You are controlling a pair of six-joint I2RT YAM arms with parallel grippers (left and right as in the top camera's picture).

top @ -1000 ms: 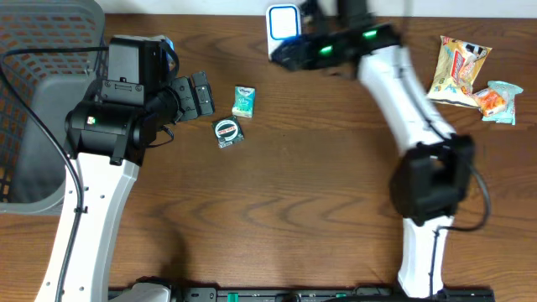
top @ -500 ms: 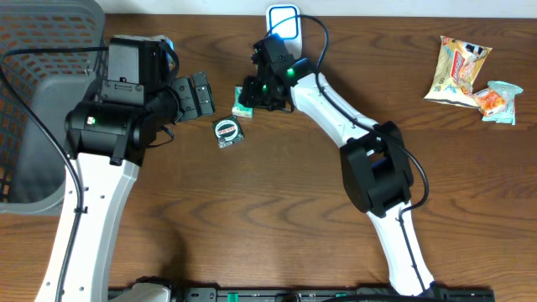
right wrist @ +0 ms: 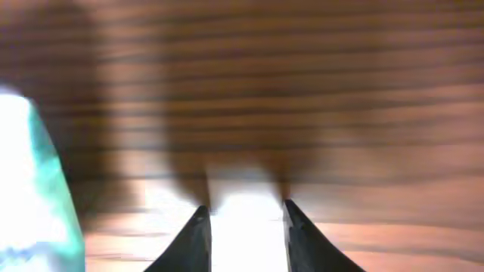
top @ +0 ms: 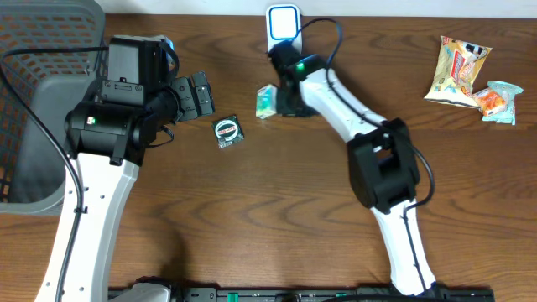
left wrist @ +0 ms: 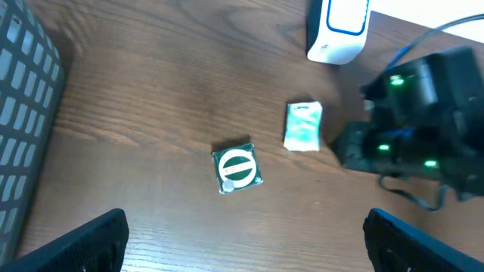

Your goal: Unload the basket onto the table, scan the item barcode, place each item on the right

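A dark brown wooden table (top: 277,193) holds the things. The task's thing, a small teal and white foil packet (top: 266,101), lies toward the far side of the table, a little left of centre, and just near of the white, blue-framed barcode scanner (top: 284,21) that stands at the far edge. In the left wrist view the packet (left wrist: 303,126) lies flat on the wood, with the scanner (left wrist: 339,30) beyond it and to its right.

The right gripper (top: 284,99) reaches in from the right, its black head showing green lights, its end just beside the packet's right edge. From its own camera the picture is blurred; the two dark fingertips (right wrist: 195,230) stand narrowly apart over a bright patch of wood, and the packet (right wrist: 30,189) sits out to the left of them, not between them. So the right gripper (right wrist: 243,227) is narrow and holds nothing.

The left gripper (top: 200,94) hangs above the table's left part, well left of the packet. Its own view shows its fingers (left wrist: 83,242) at the two near corners of the frame, spread wide and empty.

A round green and white disc on a dark square base (top: 226,132) lies left of and nearer than the packet, apart from it. A grey mesh basket (top: 33,50) stands at the far left. At the far right lie a yellow and red crinkled snack bag (top: 457,69) and, touching it, a small orange and teal wrapper (top: 495,99).
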